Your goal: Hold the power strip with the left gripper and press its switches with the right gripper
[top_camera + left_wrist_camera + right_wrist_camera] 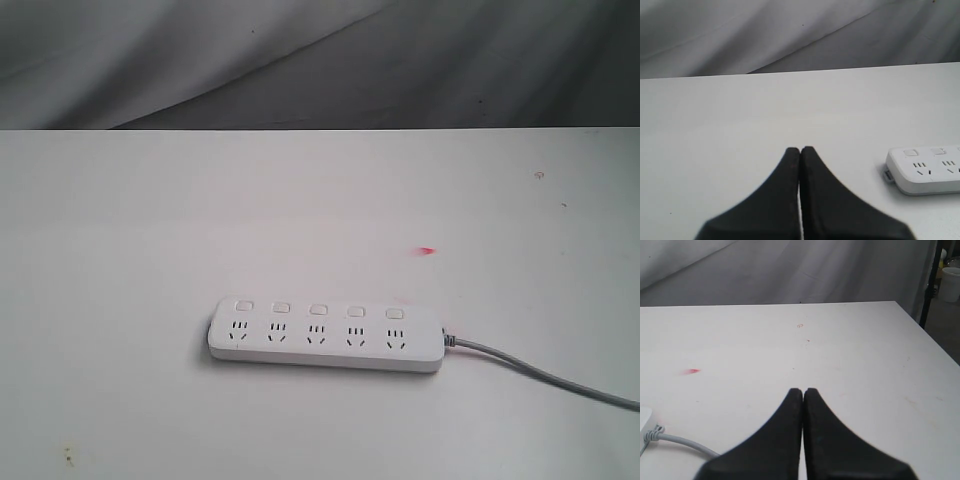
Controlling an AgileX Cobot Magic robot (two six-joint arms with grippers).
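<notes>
The white power strip (325, 335) lies flat on the white table (150, 230), sockets up, with its row of five switches (318, 309) along the far side and a grey cord (540, 372) running off to the right. Neither arm appears in the exterior view. In the left wrist view my left gripper (800, 149) is shut and empty, and the strip's cordless end (925, 169) lies off to one side, apart from it. My right gripper (803, 390) is shut too, holding nothing, with the cord (680, 441) and a sliver of the strip (644, 421) beside it.
A small red mark (427, 251) lies on the table behind the strip. The table's right edge (925, 335) drops off near a dark pole (930, 285) and a white cup (950, 284). Grey cloth (300, 60) hangs behind the table.
</notes>
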